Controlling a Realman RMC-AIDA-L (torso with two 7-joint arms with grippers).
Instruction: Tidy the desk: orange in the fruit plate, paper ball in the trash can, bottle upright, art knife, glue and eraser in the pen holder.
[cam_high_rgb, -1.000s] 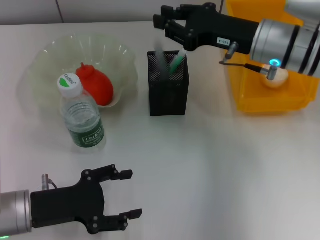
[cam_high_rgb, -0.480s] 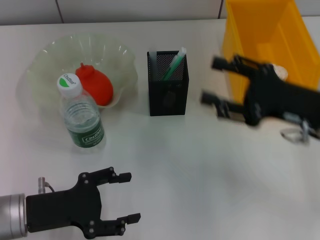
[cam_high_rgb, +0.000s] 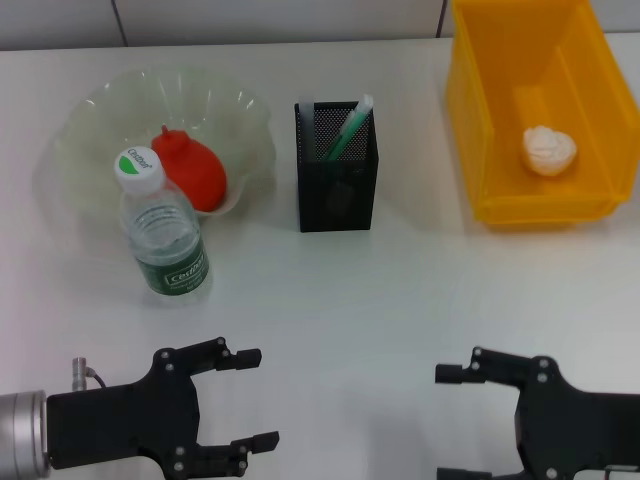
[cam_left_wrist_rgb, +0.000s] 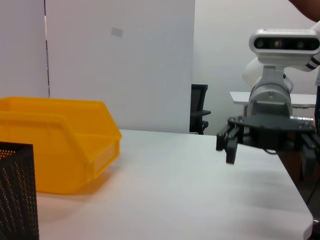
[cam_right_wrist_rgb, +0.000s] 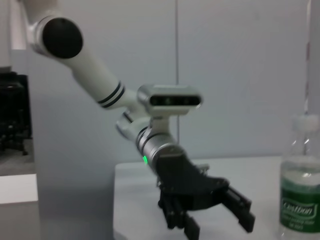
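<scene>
On the white surface, the orange lies in the clear fruit plate, the bottle stands upright just in front of that plate, the black mesh pen holder stands at the middle with a green-and-white item sticking out of it, and the paper ball rests inside the yellow trash can. The left gripper hovers low at the near left edge with its jaws spread wide and holding nothing. The right gripper sits at the near right edge, jaws likewise wide apart and empty.
</scene>
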